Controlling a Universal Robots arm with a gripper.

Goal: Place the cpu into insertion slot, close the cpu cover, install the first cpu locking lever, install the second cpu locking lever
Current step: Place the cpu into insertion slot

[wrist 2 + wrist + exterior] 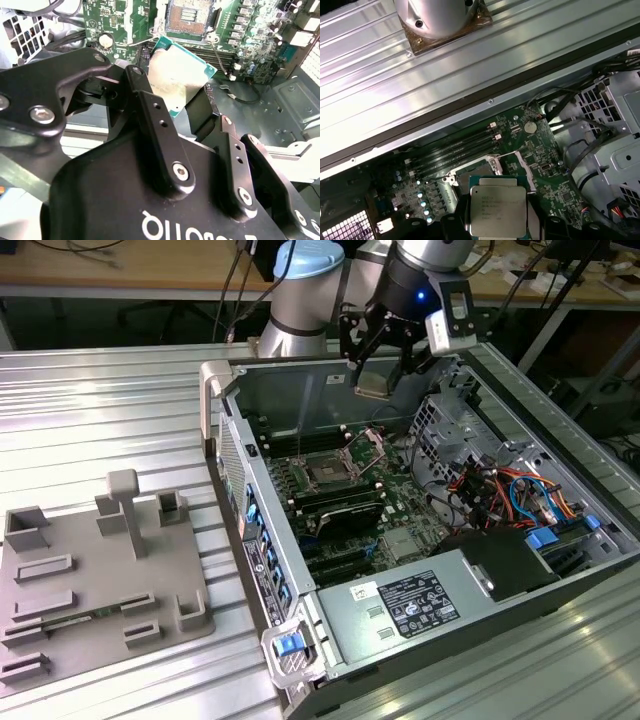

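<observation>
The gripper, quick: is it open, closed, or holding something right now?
Gripper: shut on the cpu, holding it in the air over the motherboard.

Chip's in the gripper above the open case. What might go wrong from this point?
The gripper holds the cpu by two edges, well above the insertion slot; a slip would drop it onto the board. In the first wrist view its edges look turned relative to the slot, so it may seat skewed. The raised cpu cover could catch it on descent.
</observation>
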